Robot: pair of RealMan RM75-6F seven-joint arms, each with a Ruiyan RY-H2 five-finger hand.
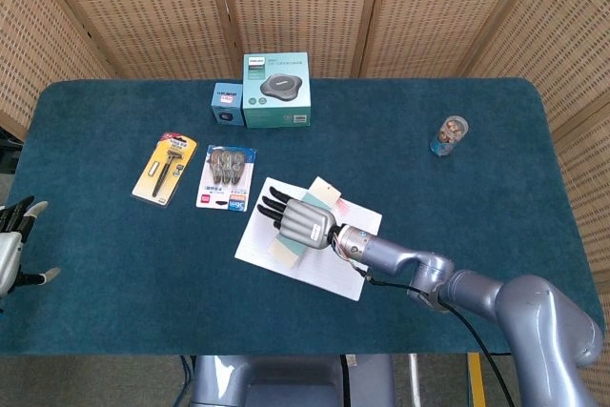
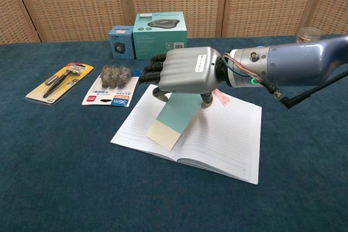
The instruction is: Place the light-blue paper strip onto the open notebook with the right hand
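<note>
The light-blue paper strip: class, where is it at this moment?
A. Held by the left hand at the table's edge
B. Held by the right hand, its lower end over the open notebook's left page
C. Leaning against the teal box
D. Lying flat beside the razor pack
B: the right hand holds the light-blue paper strip above the open notebook, and the strip's pale lower end reaches down over the left page.

teal box point(image 2: 160, 33): "PHILIPS", small, along the top edge;
blister card point(image 2: 111, 87): "36m" in its blue corner;
other print: too small to read
</note>
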